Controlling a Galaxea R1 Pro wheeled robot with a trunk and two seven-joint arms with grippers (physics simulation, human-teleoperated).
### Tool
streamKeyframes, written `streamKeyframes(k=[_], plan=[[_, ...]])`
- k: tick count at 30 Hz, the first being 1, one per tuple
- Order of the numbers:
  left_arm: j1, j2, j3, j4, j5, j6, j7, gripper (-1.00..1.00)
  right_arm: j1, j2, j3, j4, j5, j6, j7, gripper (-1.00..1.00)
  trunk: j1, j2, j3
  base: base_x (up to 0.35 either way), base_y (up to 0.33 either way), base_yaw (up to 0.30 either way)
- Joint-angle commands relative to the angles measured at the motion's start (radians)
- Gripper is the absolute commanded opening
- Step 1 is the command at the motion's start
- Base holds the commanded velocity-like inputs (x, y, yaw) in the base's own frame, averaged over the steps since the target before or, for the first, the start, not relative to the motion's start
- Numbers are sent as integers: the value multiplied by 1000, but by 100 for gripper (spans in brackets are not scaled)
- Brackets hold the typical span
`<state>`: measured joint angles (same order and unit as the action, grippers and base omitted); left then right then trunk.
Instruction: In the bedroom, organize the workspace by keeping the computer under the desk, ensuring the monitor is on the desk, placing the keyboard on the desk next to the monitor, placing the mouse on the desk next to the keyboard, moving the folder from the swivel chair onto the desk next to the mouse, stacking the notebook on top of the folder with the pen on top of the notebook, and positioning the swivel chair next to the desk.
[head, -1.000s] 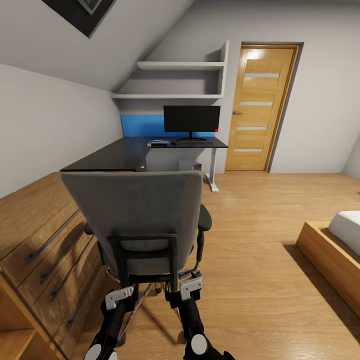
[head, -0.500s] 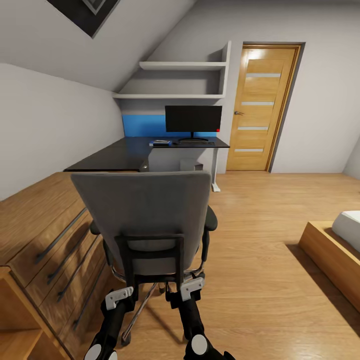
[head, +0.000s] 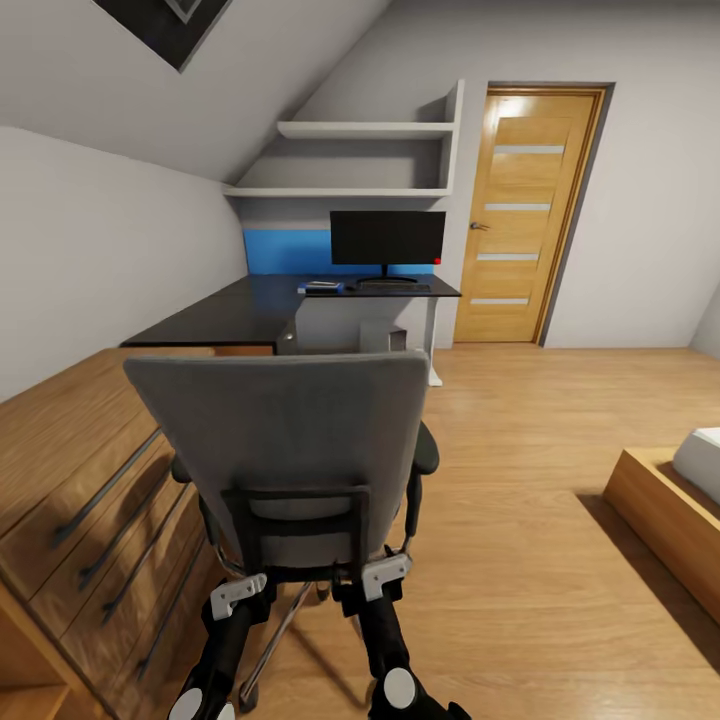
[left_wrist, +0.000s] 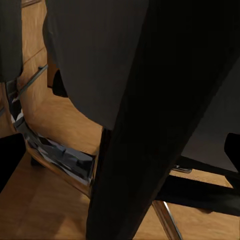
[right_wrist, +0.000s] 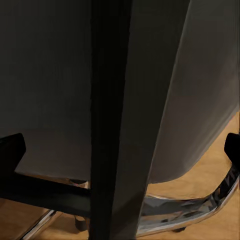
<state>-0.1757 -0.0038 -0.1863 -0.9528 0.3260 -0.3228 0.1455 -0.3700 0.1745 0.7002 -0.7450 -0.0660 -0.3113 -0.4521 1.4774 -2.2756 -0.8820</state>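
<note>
Swivel chair (head: 290, 440) now nearer the desk (head: 250, 305) than before.

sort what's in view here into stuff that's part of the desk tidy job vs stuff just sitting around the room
Part of the job:
swivel chair
desk
monitor
keyboard
computer
left gripper
right gripper

Just there:
oak drawers
door
wall shelves
bed
</note>
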Motion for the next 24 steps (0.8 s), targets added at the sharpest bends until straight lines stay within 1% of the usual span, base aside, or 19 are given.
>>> streamKeyframes(k=[1,4,5,8,12,17,24], plan=[[-1,1,-4,0,5,-4,6,100,-1,0,0,1,-7,-6,-5,100,0,0,-1,57,0,0],[-1,1,-4,0,5,-4,6,100,-1,0,-23,2,-7,-6,-5,100,0,0,-1,33,0,0],[-1,1,-4,0,5,-4,6,100,-1,0,-37,5,-6,-6,-4,100,0,0,-1,15,0,0],[-1,1,-4,0,5,-4,6,100,-1,0,-64,23,-6,-9,-3,100,0,0,-1,8,0,0],[-1,1,-4,0,5,-5,6,100,-1,0,-75,36,-6,-12,-3,100,0,0,-1,3,0,0],[0,1,-4,0,5,-4,6,100,-1,0,-78,40,-6,-14,-2,100,0,0,-1,22,0,0],[-1,1,-5,0,5,-4,6,100,-1,0,-79,42,-6,-14,-2,100,0,0,-1,231,-38,0]])
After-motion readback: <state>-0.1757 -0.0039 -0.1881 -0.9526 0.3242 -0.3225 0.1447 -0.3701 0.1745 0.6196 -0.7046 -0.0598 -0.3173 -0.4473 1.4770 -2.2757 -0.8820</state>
